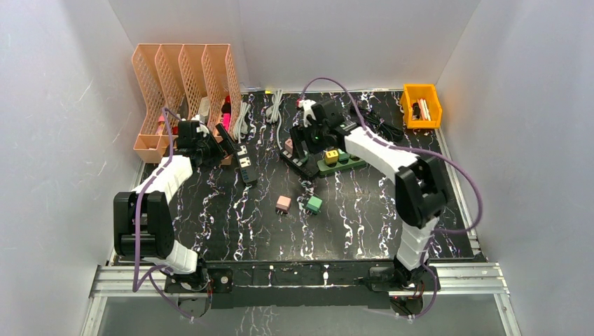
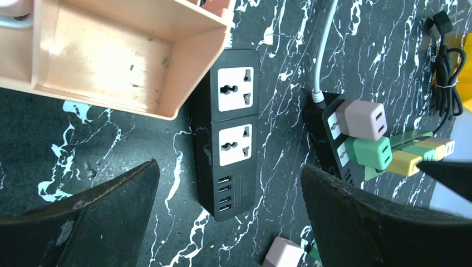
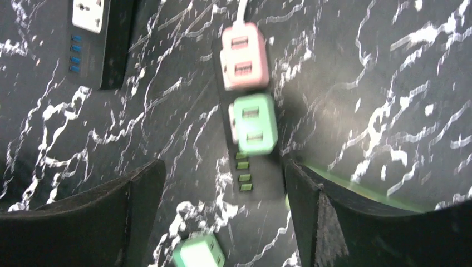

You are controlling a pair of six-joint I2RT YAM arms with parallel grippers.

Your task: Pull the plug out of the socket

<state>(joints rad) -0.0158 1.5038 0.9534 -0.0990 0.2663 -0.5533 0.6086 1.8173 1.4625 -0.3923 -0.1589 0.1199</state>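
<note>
A black power strip lies under my right gripper, which is open above its end with the small ports. A pink plug and a green plug sit in its sockets. In the top view this strip is just below the right gripper. My left gripper is open above a second black power strip with two empty white sockets. It also shows in the top view, right of the left gripper.
A green power strip with a yellow plug lies right of the plugged strip. A loose pink plug and a loose green plug lie mid-table. A peach organiser stands back left, a yellow bin back right, cables between them.
</note>
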